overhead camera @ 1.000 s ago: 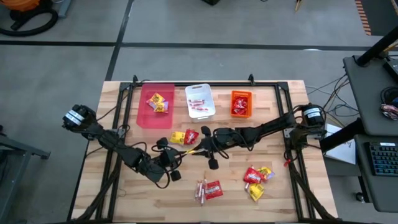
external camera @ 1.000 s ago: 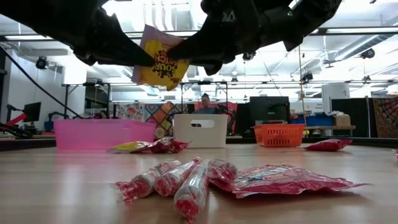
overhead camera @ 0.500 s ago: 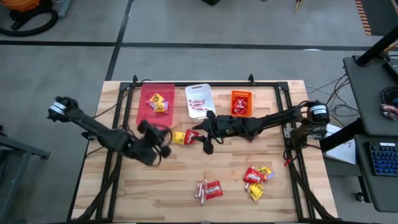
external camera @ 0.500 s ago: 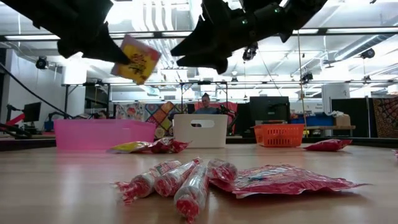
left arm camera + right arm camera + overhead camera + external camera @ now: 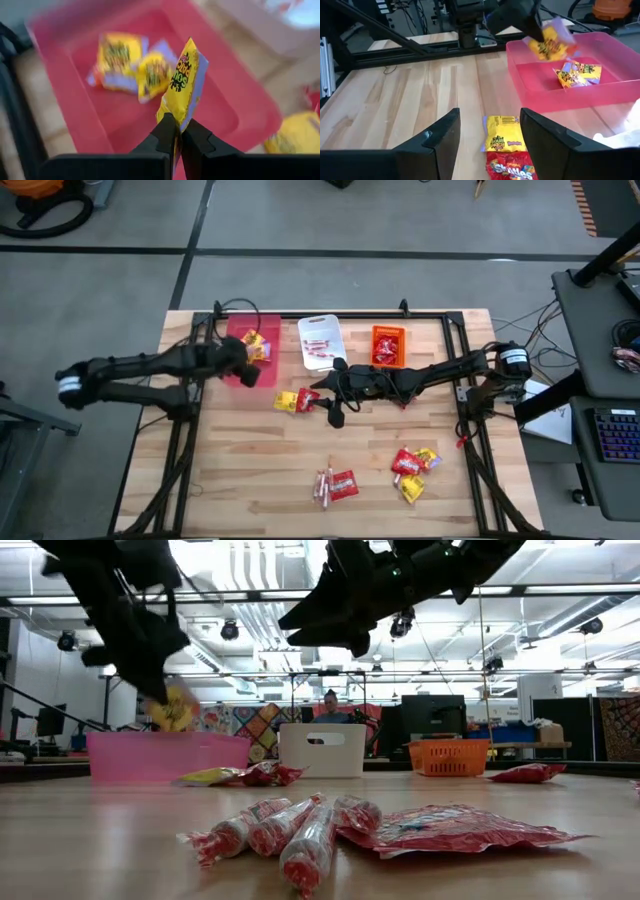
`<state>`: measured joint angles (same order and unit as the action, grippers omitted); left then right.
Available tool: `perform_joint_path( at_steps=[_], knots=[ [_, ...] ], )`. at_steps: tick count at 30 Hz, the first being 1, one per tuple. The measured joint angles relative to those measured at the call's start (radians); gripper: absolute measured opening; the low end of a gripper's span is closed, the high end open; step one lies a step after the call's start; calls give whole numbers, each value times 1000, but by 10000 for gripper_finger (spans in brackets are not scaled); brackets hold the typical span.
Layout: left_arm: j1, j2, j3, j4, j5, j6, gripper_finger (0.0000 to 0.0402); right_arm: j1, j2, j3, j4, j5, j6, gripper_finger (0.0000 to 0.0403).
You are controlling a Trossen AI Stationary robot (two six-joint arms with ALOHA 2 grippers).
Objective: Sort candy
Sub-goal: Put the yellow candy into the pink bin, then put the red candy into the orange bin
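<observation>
Risking a bad drop: the left gripper (image 5: 176, 131) hangs over the pink rectangular plastic bin (image 5: 236, 367), pinching a yellow square sour-candy packet (image 5: 182, 82) by its lower edge only; a release near the bin's rim could, I judge, send the light packet onto the wooden slat table (image 5: 250, 470).
Cause: the thin hold leaves the packet free to swing or slip.
Left jaws: pressed together on the packet, which stands upright above two more yellow packets (image 5: 131, 63) lying in the bin.
Right gripper (image 5: 489, 134): fingers partly open, holding nothing, poised over a flat yellow packet (image 5: 502, 133) and a red square packet (image 5: 511, 166) on the table beside the pink bin.
Other risk: closing there might catch both touching packets.
Remaining candy: red and yellow packets (image 5: 412, 465) and thin pinkish-red wrapped sticks (image 5: 324, 485) lie near the table's front.
</observation>
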<state>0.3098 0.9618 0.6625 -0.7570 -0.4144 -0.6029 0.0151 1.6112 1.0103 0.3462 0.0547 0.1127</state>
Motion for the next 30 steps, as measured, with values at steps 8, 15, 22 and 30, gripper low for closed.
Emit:
perform_joint_path(
  at_steps=[8, 15, 22, 30],
  knots=[
    [223, 33, -31, -2, 223, 92, 3, 0, 0, 0, -3, 0, 0, 196],
    [225, 32, -32, -9, 215, 133, 42, 0, 0, 0, -3, 0, 5, 196],
    [213, 21, -23, -3, 152, 150, 94, 0, 0, 0, -7, 0, 46, 196],
    [-58, -73, -23, 171, 135, 104, 110, 0, -14, -1, -90, -115, 261, 196]
  ],
)
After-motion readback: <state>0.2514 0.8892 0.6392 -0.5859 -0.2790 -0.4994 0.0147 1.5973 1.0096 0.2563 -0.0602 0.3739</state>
